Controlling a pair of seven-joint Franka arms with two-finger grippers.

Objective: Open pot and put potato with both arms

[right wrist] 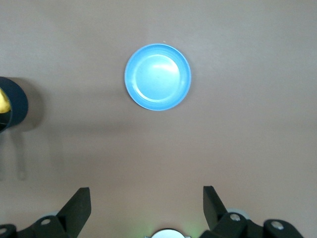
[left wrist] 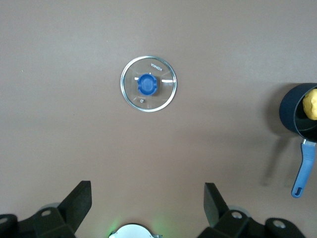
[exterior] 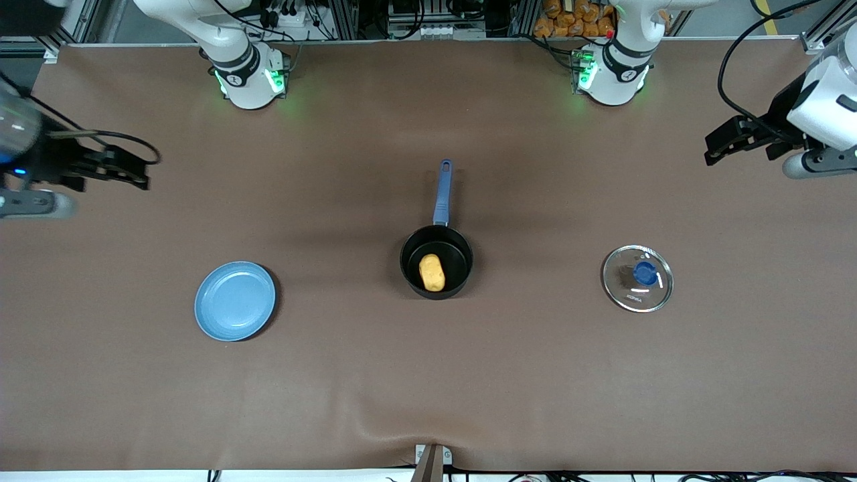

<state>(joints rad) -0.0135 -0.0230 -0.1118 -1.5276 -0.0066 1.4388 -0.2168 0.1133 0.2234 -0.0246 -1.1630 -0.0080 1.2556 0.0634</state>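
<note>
The black pot (exterior: 436, 261) stands uncovered at the table's middle, its blue handle pointing toward the robots' bases. The yellow potato (exterior: 432, 272) lies inside it. The glass lid (exterior: 637, 278) with its blue knob lies flat on the table toward the left arm's end; the left wrist view shows the lid (left wrist: 148, 84), the pot (left wrist: 300, 112) and the potato (left wrist: 312, 102). My left gripper (exterior: 716, 148) hangs open and empty high over the left arm's end of the table, its fingers (left wrist: 79, 201) wide apart. My right gripper (exterior: 134, 171) hangs open and empty over the right arm's end, fingers (right wrist: 79, 207) spread.
A flat light-blue plate (exterior: 235, 300) lies toward the right arm's end, also seen as the plate (right wrist: 157, 76) in the right wrist view. Brown table cover (exterior: 428, 375) spreads all around. Both arm bases stand along the table's edge farthest from the front camera.
</note>
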